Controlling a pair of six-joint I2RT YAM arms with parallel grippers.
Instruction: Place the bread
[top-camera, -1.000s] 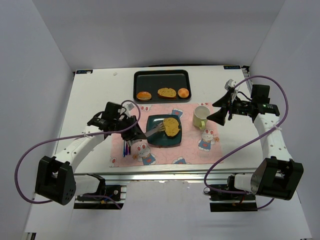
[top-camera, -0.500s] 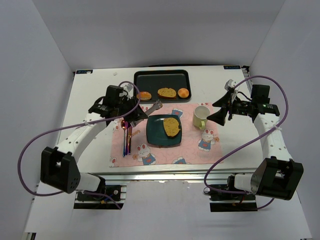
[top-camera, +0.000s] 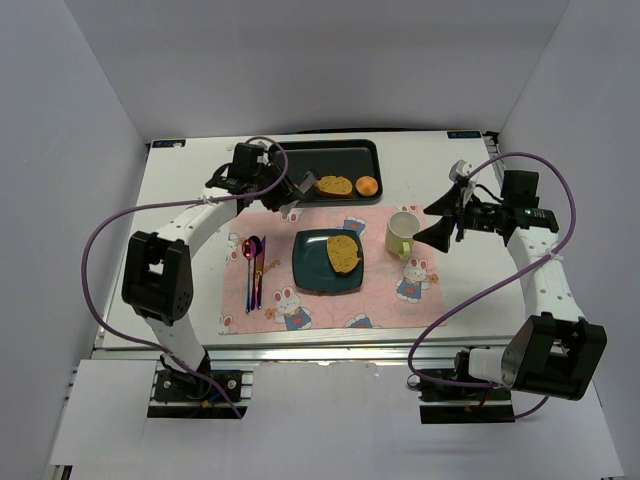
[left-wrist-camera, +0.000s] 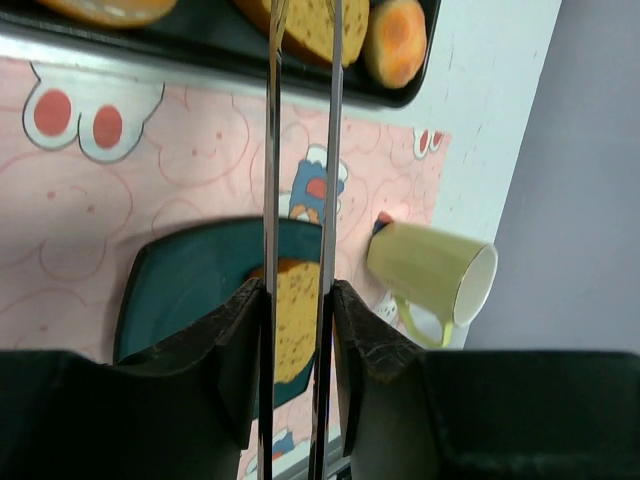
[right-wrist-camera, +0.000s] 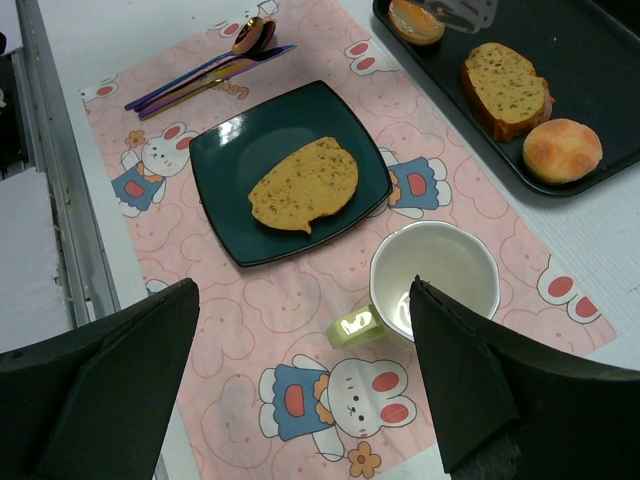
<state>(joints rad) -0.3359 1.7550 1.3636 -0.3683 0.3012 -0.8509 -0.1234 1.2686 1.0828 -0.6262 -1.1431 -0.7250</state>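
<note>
Showing the bench, with the tray at its far side and the plate on the mat. One bread slice already lies on the plate, below the left hand. The second slice rests in the tray straight ahead of that hand, its long axis roughly crosswise to the reach. The left hand pinches the tongs, blades slightly apart at the slice's near end; contact cannot be told. The right hand, spread and empty, hangs well apart beside the mug, so the left is nearer.
</note>
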